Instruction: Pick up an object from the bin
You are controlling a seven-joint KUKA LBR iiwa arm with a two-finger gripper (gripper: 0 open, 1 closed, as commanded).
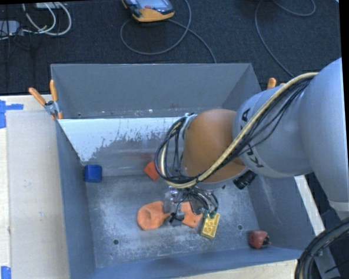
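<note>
Presently, contents of grey metal bin, listed by position on its floor.

1. Arm: grey, enters from 3 o'clock. An orange cover and looped cables sit at its wrist, above the middle of the bin.
2. Gripper: low over the floor, a little toward 6 o'clock from centre. How far open it stands cannot be told, nor whether it has hold of anything.
3. Orange lump: rounded and flattish, just beside the gripper at its 9 o'clock.
4. Orange piece: smaller, just beside the gripper at its 3 o'clock, partly hidden under it.
5. Yellow perforated block: tilted, at 4 o'clock of the gripper, touching the orange piece.
6. Small orange thing: toward 11 o'clock, near the back wall, partly behind the cables.
7. Blue cube: at 10 o'clock, by the left wall, well apart from the gripper.
8. Dark red object: at 4 o'clock, in the near right corner, alone.
</note>
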